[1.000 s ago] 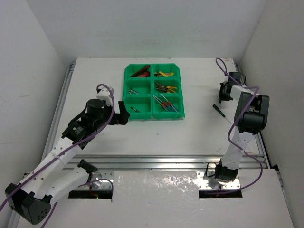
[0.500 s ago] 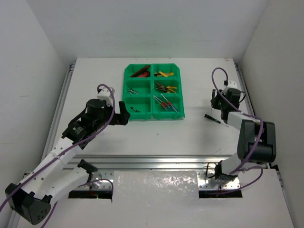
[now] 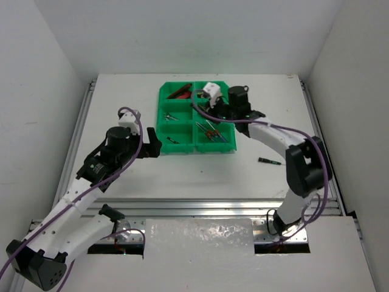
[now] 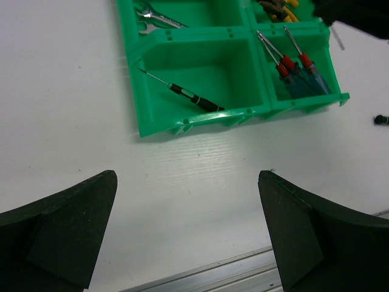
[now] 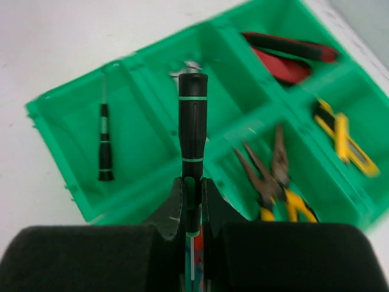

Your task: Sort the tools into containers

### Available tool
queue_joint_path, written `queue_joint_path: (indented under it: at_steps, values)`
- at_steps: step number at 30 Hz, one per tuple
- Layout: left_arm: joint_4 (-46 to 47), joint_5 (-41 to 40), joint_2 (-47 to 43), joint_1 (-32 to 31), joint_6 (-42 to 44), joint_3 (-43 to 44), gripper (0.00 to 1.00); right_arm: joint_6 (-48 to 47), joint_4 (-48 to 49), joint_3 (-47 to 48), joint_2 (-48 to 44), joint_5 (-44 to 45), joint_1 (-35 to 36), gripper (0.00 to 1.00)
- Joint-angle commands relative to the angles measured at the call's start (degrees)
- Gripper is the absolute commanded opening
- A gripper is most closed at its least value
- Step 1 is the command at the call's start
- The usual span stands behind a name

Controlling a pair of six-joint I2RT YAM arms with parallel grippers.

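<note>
The green tray (image 3: 200, 149) holds tools: red-and-black tools (image 3: 180, 92), a yellow-black knife (image 3: 209, 95), yellow pliers (image 3: 214, 113), a wrench (image 3: 169, 117), blue screwdrivers (image 3: 213, 132) and a black screwdriver (image 3: 173, 140). My right gripper (image 3: 214, 115) hovers over the tray's right column. In the right wrist view it (image 5: 192, 188) is shut on a black screwdriver with green rings (image 5: 192, 121), above the tray (image 5: 134, 204). My left gripper (image 3: 157, 146) is open and empty beside the tray's near-left corner; the left wrist view (image 4: 188, 225) shows bare table between its fingers (image 4: 61, 231).
Another black screwdriver (image 3: 269, 161) lies loose on the table to the right of the tray; its end shows in the left wrist view (image 4: 382, 120). A metal rail (image 3: 200, 207) runs along the table's near edge. White walls stand close on both sides.
My right arm has swung from the table's right side leftward to above the tray, carrying the black screwdriver. The loose screwdriver lies a little nearer. My left arm shifted slightly.
</note>
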Motion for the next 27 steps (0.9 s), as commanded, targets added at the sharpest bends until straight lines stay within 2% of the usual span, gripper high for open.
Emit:
queue_joint_path:
  at_steps: [1, 5, 8, 12, 15, 16, 17, 18, 21, 22, 23, 24, 25, 26, 27]
  values:
    - [3.0, -2.3, -3.0, 0.9, -0.1, -0.1, 1.0, -11.3, -11.6, 9.2, 7.0, -5.7, 3.2, 0.0]
    - [3.1, -2.9, -3.3, 1.4, -0.3, -0.2, 1.0, -13.1, -19.1, 22.9, 16.0, -6.1, 6.1, 0.01]
    - [3.0, -2.6, -2.8, 2.2, -0.2, -0.1, 1.0, -14.0, -22.6, 28.9, 21.5, -6.2, 8.3, 0.02]
    - [3.3, -1.4, -2.8, 3.7, -0.1, -0.1, 1.0, -13.4, -23.2, 30.4, 24.6, -6.8, 10.1, 0.07]
    - [3.4, -0.5, -2.7, 4.3, 0.0, -0.2, 1.0, -11.3, -23.0, 29.8, 24.1, -8.3, 10.5, 0.22]
    - [3.4, -0.3, -2.7, 4.4, 0.0, -0.2, 1.0, -10.9, -23.0, 29.6, 23.7, -8.6, 10.5, 0.3]
    - [3.4, 0.0, -2.6, 4.4, 0.1, -0.2, 1.0, -10.4, -23.0, 29.1, 23.2, -8.4, 10.5, 0.86]
    - [3.4, 0.1, -2.6, 4.5, 0.1, -0.2, 1.0, -9.4, -23.4, 29.0, 22.5, -7.9, 10.5, 0.99]
    - [3.4, 0.3, -2.3, 4.5, 0.2, -0.2, 1.0, -6.8, -21.9, 24.9, 17.0, -1.4, 10.4, 0.99]
    - [3.3, 0.3, -2.2, 4.5, 0.2, -0.3, 1.0, -5.5, -21.0, 21.2, 12.5, 1.6, 10.1, 0.99]
    - [3.2, 0.3, -2.1, 4.5, 0.2, -0.2, 1.0, -1.4, -20.0, 19.3, 10.1, 5.0, 9.9, 0.99]
    - [3.2, 0.2, -2.2, 4.5, 0.2, -0.2, 1.0, 1.7, -20.2, 17.4, 7.6, 15.1, 9.0, 0.99]
    - [3.1, 0.1, -2.1, 4.5, 0.1, -0.2, 1.0, 5.5, -23.2, 13.7, 5.2, 20.5, 8.3, 0.99]
    - [3.0, 0.0, -2.1, 4.5, 0.1, -0.2, 1.0, 14.6, -25.7, 11.8, 0.4, 25.1, 7.3, 0.99]
    - [2.8, -0.1, -1.8, 4.5, 0.0, -0.1, 1.0, 29.6, -35.4, 5.4, -6.1, 34.8, 3.1, 0.99]
